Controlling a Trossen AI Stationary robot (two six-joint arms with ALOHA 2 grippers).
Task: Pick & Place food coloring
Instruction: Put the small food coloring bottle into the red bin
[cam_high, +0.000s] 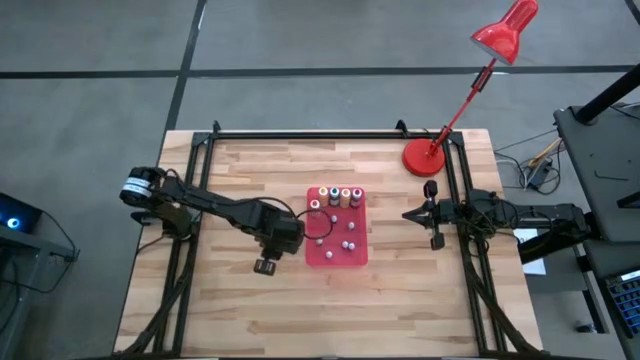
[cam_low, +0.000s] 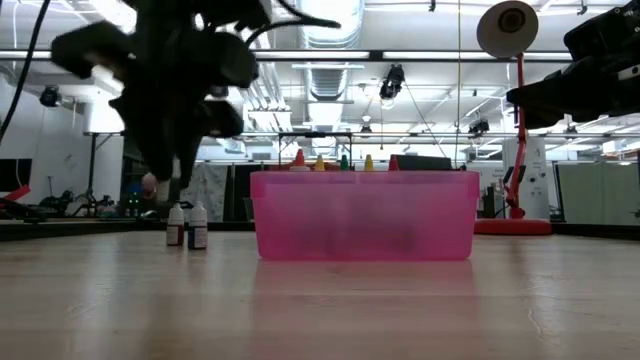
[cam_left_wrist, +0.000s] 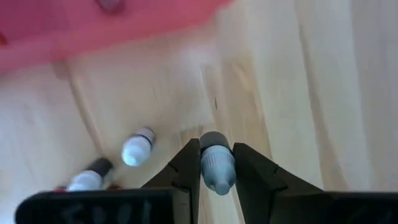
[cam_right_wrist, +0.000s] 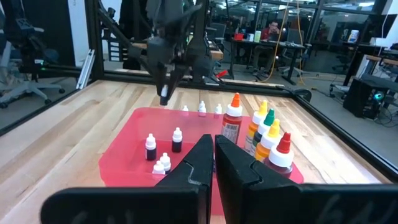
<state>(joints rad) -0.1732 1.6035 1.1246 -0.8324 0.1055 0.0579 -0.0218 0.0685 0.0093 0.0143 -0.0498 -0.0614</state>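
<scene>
My left gripper (cam_left_wrist: 216, 149) points down just left of the flat red tray (cam_high: 352, 258) and is shut on one tiny food coloring bottle (cam_left_wrist: 217, 167) with a pale cap and a dark body. At least three more small bottles (cam_left_wrist: 137, 148) (cam_left_wrist: 87, 179) stand on the wood beside it; the low view shows two of them as well (cam_low: 187, 225). Inside the tray stand several taller bottles with orange, yellow, green and red caps (cam_right_wrist: 266, 132) and several small white-capped ones (cam_right_wrist: 163, 154). My right gripper (cam_right_wrist: 213, 144) waits shut at the tray's right side (cam_high: 415, 213). My left gripper pinches the small bottle's upper part, at the pale cap (cam_left_wrist: 205, 164), between its two fingers. The fingers come from above, pointing down. The bottle stands upright in the hold, cap toward the wrist, and hangs clear of the table (cam_right_wrist: 163, 96).
A red desk lamp stands with its round base (cam_high: 425, 157) on the table's far right corner. A black frame (cam_high: 300, 133) runs along the table's far edge and sides. Bare wood lies toward the near edge (cam_high: 330, 310).
</scene>
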